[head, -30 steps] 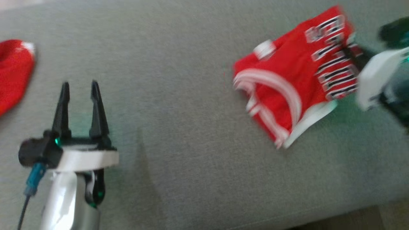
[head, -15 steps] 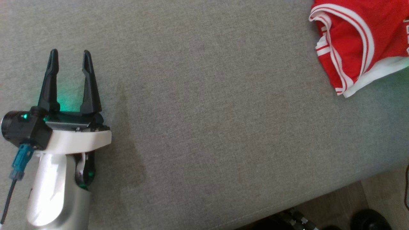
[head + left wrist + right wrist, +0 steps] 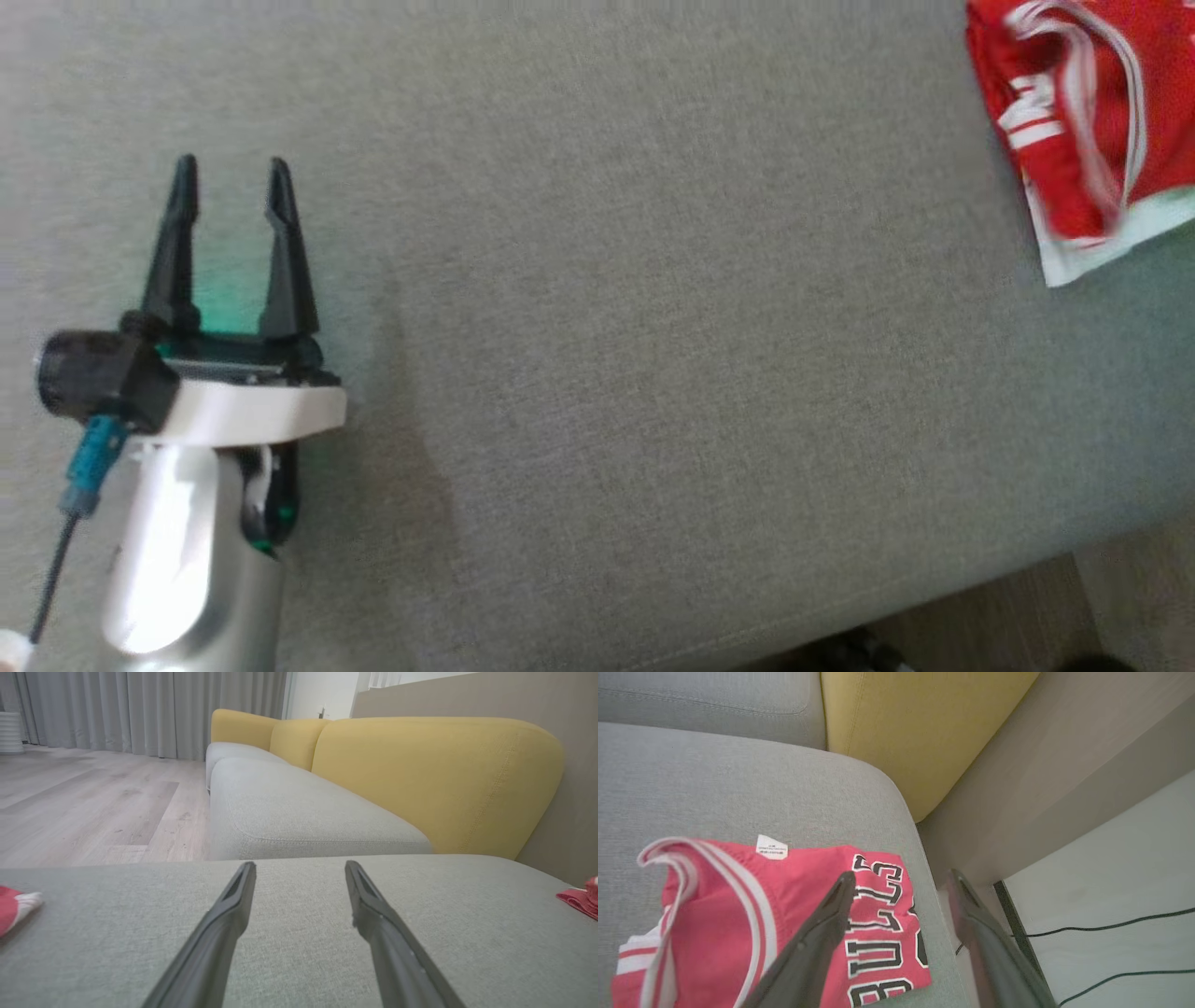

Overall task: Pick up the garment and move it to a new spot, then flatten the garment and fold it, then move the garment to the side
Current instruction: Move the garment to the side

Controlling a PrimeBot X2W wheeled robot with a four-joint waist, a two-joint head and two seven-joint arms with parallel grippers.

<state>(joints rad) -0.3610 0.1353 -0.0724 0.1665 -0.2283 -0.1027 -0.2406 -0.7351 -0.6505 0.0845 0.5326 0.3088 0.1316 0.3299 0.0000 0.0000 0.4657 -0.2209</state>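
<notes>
- Left gripper (image 3: 231,168) is hovering released, fingers spread, over the grey sofa cushion (image 3: 653,327).
- Right gripper (image 3: 901,875) is hanging released above the red jersey (image 3: 794,882), grasping nothing.

Support: grey sofa cushion (image 3: 653,373) | on it: folded red jersey (image 3: 1162,103) lay at upper right of frame.

The garment (image 3: 1083,131) is a red jersey with white striped trim, lying folded and a little rumpled at the upper right corner of the head view, where the frame edge cuts it off. In the right wrist view the garment (image 3: 784,886) fills the lower left and centre, resting flat on the grey sofa cushion (image 3: 738,779) near its rounded corner. Black-and-white lettering (image 3: 878,933) faces up at its right end, and a small white label (image 3: 772,847) shows at its upper edge.
</notes>
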